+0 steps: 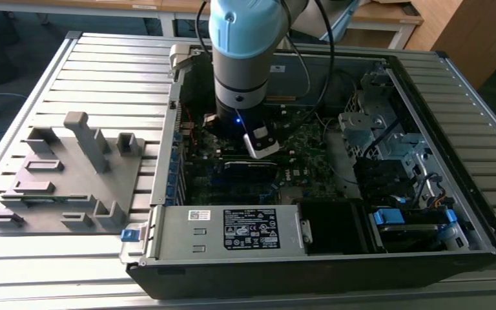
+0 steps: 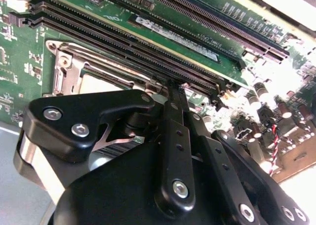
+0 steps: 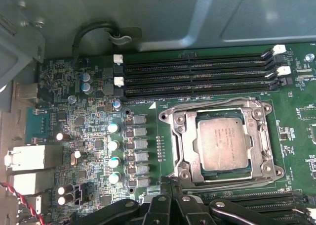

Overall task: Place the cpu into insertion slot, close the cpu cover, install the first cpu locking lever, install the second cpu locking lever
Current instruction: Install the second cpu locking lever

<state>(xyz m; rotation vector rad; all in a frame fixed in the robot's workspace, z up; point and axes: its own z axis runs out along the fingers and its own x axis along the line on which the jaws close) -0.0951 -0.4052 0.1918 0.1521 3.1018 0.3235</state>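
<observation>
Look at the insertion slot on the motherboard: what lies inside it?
In the first wrist view the cpu lies flat inside the insertion slot, its grey face showing through the cpu cover. The socket contacts beneath are covered by the chip. The tool hangs beside the slot.

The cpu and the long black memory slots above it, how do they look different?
The cpu is a flat grey metal square; the memory slots are long, thin and black. The cpu sits alone inside a silver frame; the memory slots lie in a row with white clips. Both are on the green motherboard.
</observation>
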